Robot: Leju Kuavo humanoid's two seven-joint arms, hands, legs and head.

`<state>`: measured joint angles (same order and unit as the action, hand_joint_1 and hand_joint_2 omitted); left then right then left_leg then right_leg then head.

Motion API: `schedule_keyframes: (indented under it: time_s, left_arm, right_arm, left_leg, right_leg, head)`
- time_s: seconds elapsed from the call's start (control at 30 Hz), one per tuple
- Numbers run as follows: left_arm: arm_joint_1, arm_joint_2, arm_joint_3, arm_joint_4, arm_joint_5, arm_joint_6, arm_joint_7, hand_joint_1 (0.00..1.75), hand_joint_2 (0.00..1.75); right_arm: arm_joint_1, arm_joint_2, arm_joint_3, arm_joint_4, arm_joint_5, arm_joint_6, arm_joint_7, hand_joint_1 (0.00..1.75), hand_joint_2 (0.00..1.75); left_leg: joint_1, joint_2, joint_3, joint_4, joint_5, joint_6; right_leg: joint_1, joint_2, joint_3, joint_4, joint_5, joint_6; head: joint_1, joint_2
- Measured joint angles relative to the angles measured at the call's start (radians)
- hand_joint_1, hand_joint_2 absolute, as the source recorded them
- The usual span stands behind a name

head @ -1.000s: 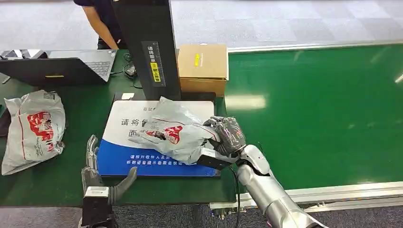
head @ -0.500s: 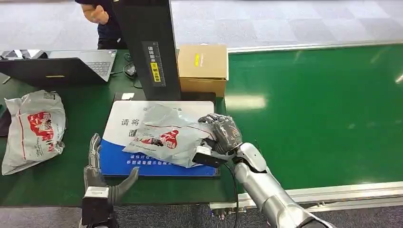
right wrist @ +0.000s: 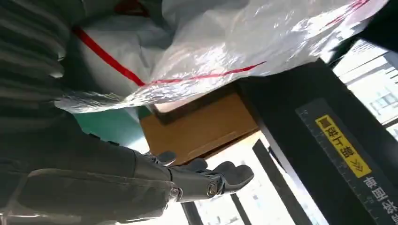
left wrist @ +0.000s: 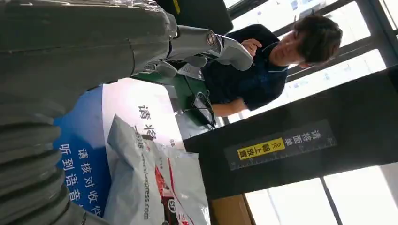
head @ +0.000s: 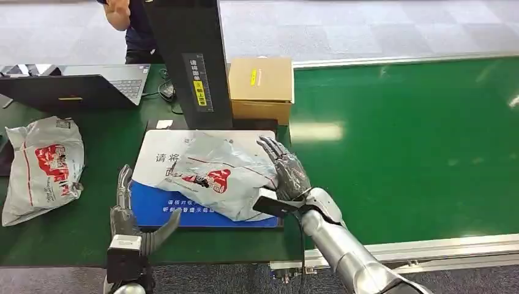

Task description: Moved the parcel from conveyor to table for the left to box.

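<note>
The parcel [head: 208, 174], a grey plastic mailer with red print, lies crumpled on the white and blue mat [head: 153, 208] on the table. My right hand [head: 284, 174] is at the parcel's right edge with its fingers spread and holds nothing. In the right wrist view the parcel [right wrist: 211, 47] lies close over my extended fingers [right wrist: 206, 180]. My left hand [head: 131, 214] stands open at the mat's front left corner, apart from the parcel. The left wrist view looks past that hand [left wrist: 141, 42] at the parcel [left wrist: 155, 187] on the mat [left wrist: 89, 140].
A black scanner post [head: 193, 61] and a cardboard box [head: 260, 86] stand behind the mat. A second grey parcel [head: 43, 165] lies at the far left, a laptop [head: 79, 86] behind it. The green conveyor [head: 404, 147] runs on the right. A person [head: 131, 24] stands beyond the table.
My right hand has lowered the parcel onto the mat and opened its fingers, letting it go. The parcel has settled flatter. My left hand has barely moved.
</note>
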<state>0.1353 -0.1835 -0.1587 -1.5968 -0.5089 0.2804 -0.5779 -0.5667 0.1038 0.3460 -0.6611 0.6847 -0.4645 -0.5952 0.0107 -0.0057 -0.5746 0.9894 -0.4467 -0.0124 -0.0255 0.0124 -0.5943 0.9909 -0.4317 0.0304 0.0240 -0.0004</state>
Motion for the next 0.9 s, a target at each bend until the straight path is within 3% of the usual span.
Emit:
schedule_keyframes:
  time_s: [0.1,0.13,0.4,0.73,0.77,0.9]
  left_arm:
    - [-0.005,0.000,0.000,0.006,0.000,0.005,0.000,0.00,1.75]
    - [-0.005,0.000,0.000,0.007,0.000,0.008,0.000,0.00,1.75]
    - [-0.003,0.000,0.002,0.007,-0.003,0.007,0.016,0.00,1.75]
    - [0.006,0.000,0.011,0.005,-0.012,0.019,0.018,0.00,1.75]
    - [0.006,0.000,0.012,0.005,-0.013,0.019,0.018,0.00,1.75]
    - [0.006,0.000,0.016,0.003,-0.021,0.019,0.019,0.00,1.75]
  right_arm:
    - [0.033,0.000,-0.002,-0.048,-0.071,0.046,-0.037,0.00,1.75]
    - [0.046,0.000,-0.002,-0.065,-0.084,0.057,-0.043,0.00,0.00]
    - [0.160,0.000,-0.002,-0.275,-0.164,0.128,-0.040,0.00,0.00]
    - [0.218,0.005,-0.020,-0.438,-0.178,0.138,-0.029,0.00,0.00]
    - [0.223,0.006,-0.024,-0.450,-0.180,0.138,-0.029,0.00,1.75]
    - [0.248,0.010,-0.049,-0.502,-0.180,0.138,-0.029,0.00,1.75]
  left_leg:
    - [0.000,0.000,0.000,0.000,0.000,0.000]
    - [0.000,0.000,0.000,0.000,0.000,0.000]
    - [0.000,0.000,0.000,0.000,0.000,0.000]
    - [0.000,0.000,0.000,0.000,0.000,0.000]
    - [0.000,0.000,0.000,0.000,0.000,0.000]
    - [0.000,0.000,0.000,0.000,0.000,0.000]
  right_leg:
    - [0.000,0.000,0.000,0.000,0.000,0.000]
    - [0.000,0.000,0.000,0.000,0.000,0.000]
    - [0.000,0.000,0.000,0.000,0.000,0.000]
    - [0.000,0.000,0.000,0.000,0.000,0.000]
    - [0.000,0.000,0.000,0.000,0.000,0.000]
    - [0.000,0.000,0.000,0.000,0.000,0.000]
  head:
    - [0.000,0.000]
    - [0.000,0.000]
    - [0.000,0.000]
    - [0.000,0.000]
    - [0.000,0.000]
    - [0.000,0.000]
